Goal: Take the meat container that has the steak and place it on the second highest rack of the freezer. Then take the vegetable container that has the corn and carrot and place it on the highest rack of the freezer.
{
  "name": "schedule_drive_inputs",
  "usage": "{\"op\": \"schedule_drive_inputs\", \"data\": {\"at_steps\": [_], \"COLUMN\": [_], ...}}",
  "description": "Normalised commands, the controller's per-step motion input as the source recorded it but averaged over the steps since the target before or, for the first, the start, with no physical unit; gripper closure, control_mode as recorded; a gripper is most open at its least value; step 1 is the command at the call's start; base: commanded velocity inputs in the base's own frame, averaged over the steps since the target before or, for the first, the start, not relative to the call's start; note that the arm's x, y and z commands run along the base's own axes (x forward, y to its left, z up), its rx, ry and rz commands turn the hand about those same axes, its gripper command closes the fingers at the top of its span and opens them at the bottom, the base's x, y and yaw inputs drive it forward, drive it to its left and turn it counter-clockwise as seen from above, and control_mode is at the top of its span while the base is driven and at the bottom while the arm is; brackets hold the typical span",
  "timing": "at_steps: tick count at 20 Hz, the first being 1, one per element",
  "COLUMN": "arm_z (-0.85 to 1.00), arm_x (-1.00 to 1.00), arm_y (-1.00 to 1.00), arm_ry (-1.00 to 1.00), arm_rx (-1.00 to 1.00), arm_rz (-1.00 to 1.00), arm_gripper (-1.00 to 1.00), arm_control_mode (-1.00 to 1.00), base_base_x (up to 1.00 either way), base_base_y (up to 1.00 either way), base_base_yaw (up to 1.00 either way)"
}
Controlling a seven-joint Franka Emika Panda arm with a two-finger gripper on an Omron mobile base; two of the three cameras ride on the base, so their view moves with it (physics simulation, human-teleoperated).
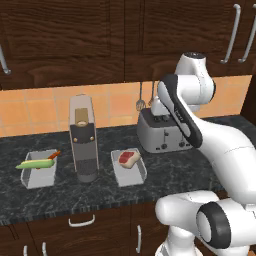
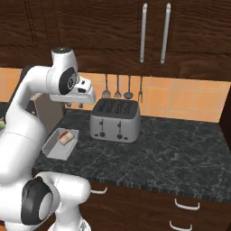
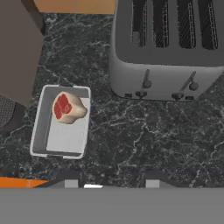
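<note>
Steak (image 3: 68,107) in tray (image 3: 41,127), beyond and left of hand (image 3: 109,183).

There are two grey trays: one tray (image 1: 129,170) has one steak (image 1: 128,158), and the other tray (image 1: 38,172) has one corn cob (image 1: 35,163) and one carrot (image 1: 54,155). There is one toaster (image 1: 161,132) (with four slots on top) and one coffee machine (image 1: 82,137).

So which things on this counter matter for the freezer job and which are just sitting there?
For the job:
- grey tray with red steak
- grey tray with yellow-green corn and orange carrot

Just there:
- silver four-slot toaster
- tall grey coffee machine
- hanging metal utensils
</note>
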Motion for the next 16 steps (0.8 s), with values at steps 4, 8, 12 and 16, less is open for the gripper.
{"op": "schedule_drive_inputs", "data": {"at_steps": [4,8,12,16], "arm_z": [-0.19,-0.48,-0.57,-0.68], "arm_x": [-0.55,-0.98,-0.75,-0.16], "arm_y": [0.14,0.57,0.56,0.57], "arm_ry": [0.00,0.00,0.00,0.00], "arm_rx": [-0.05,-0.19,-0.14,-0.09], "arm_rz": [0.13,0.31,0.32,0.33], "arm_gripper": [-1.00,-1.00,-1.00,-1.00], "arm_control_mode": [-1.00,-1.00,-1.00,-1.00], "base_base_x": [0.00,0.00,0.00,0.00], "base_base_y": [0.00,0.00,0.00,0.00], "base_base_yaw": [0.00,0.00,0.00,0.00]}}
